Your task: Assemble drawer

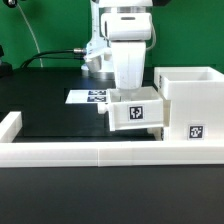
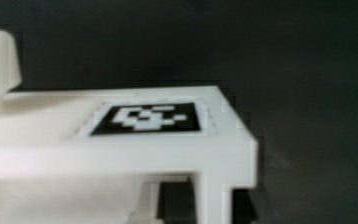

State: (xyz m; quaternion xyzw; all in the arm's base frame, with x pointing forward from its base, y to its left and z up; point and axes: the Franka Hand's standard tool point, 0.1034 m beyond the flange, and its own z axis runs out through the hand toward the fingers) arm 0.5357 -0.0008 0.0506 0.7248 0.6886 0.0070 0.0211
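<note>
My gripper (image 1: 130,90) reaches straight down and is shut on the small drawer tray (image 1: 135,113), a white box with a black-and-white tag on its front. The tray sits close against the left side of the large white housing (image 1: 190,95), which carries its own tag (image 1: 196,131). I cannot tell whether the tray rests on the table. In the wrist view the tray (image 2: 87,150) fills the lower left of the picture with a tag (image 2: 149,118) on it. The two dark fingers (image 2: 171,203) stand either side of one white tray wall, with the gripper (image 2: 204,203) clamped on it.
A long low white border rail (image 1: 90,152) runs along the front and turns up at the exterior view's left (image 1: 9,125). The marker board (image 1: 88,97) lies flat behind the tray. The table is black. The arm's base (image 1: 97,60) and cables stand at the back.
</note>
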